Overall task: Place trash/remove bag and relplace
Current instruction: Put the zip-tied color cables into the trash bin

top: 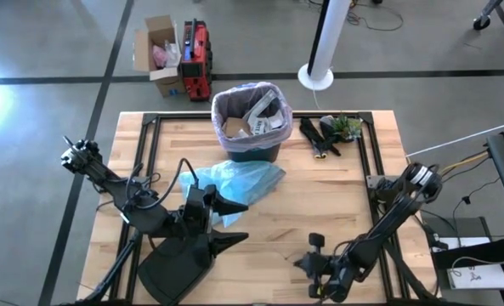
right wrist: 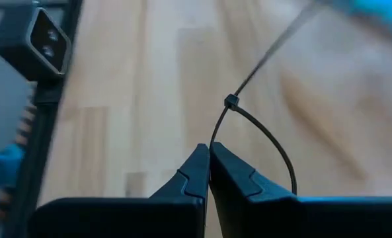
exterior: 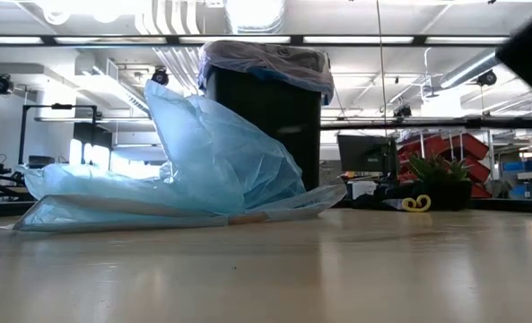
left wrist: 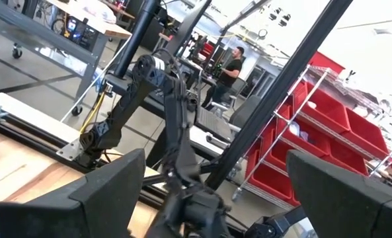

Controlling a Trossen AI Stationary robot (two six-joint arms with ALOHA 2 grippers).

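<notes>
Right now my right hand is pinched fully closed on a thin black zip tie, low over bare bench at the near edge. My left hand is spread wide and empty, with the light blue bag just beyond its fingertips. Farther out from both, at the far edge, stands the bin, its pinkish liner folded over the rim and the trash already inside. My judgement: lifting the liner comes next, so I would reopen the right hand, approach the rim from above, and gather the drawstring edge evenly so nothing spills.
</notes>
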